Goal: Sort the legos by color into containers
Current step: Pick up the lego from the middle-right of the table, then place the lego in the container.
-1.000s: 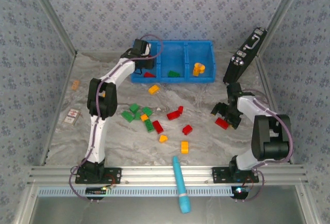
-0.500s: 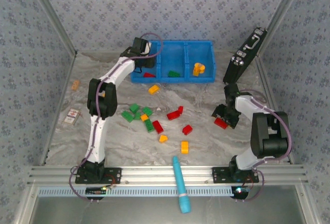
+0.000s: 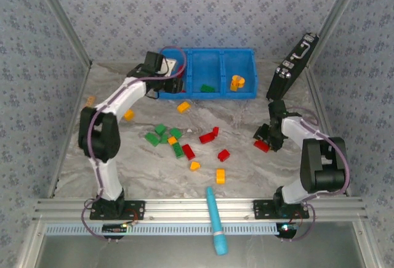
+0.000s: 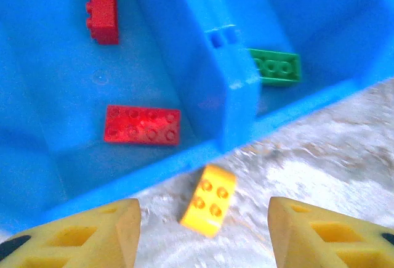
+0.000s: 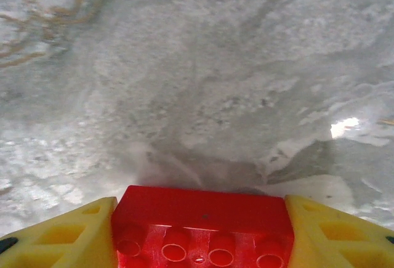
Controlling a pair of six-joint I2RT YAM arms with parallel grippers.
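Note:
The blue bin stands at the back of the table with its three containers side by side. The left container holds two red legos, the middle one a green lego, and the right one yellow-orange legos. My left gripper hovers at the bin's front left edge, open, above a yellow lego lying on the table. My right gripper is down at the table on the right, shut on a red lego. Several red, green and yellow legos lie scattered mid-table.
A black box-like device leans against the right wall just behind the right arm. A teal cylinder lies across the front rail. Patterned walls close in the table on three sides.
The left arm's elbow has swung left, and its gripper has drawn back from the left container and opened wider. The right gripper has closed on the red lego.

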